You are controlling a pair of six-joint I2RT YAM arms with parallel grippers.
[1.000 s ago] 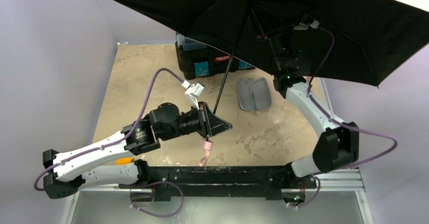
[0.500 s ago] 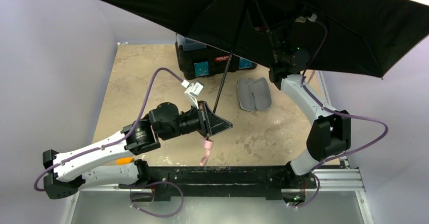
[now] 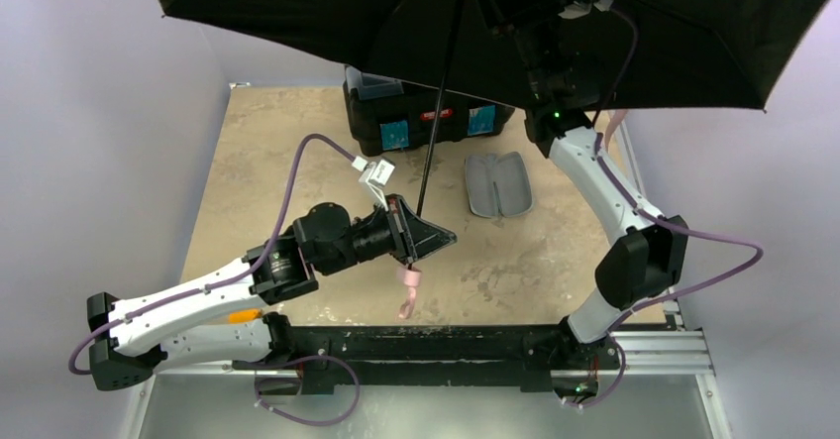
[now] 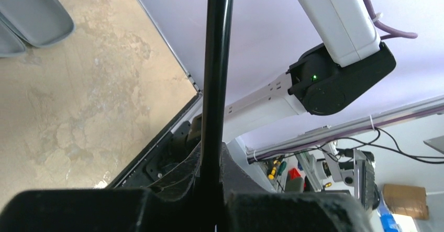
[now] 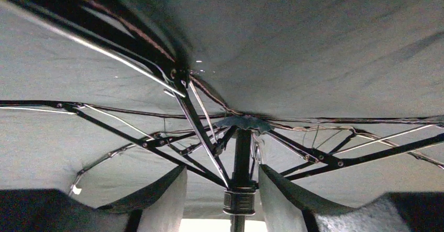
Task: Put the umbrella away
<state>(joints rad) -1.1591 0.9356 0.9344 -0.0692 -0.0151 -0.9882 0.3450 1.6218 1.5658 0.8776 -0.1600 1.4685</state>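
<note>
Open umbrella [image 3: 297,8] over far tan bench [image 3: 258,181], shaft [image 4: 217,85] clamped in left hand [image 3: 421,233], right hand [image 5: 222,187] under canopy [image 5: 314,43], jaws apart either side of shaft, lilac walls [image 3: 89,142].

Pale lilac walls [image 3: 89,112] close in at the left and right of the overhead view, softly and evenly lit. Between them the counter [image 3: 258,162] has a mottled beige stone look, with a silver rail [image 3: 683,360] along its near edge. At the lower right of the left wrist view there is workshop clutter: hand tools [image 4: 277,168], black cables [image 4: 350,139] and a cardboard box [image 4: 406,200].
</note>
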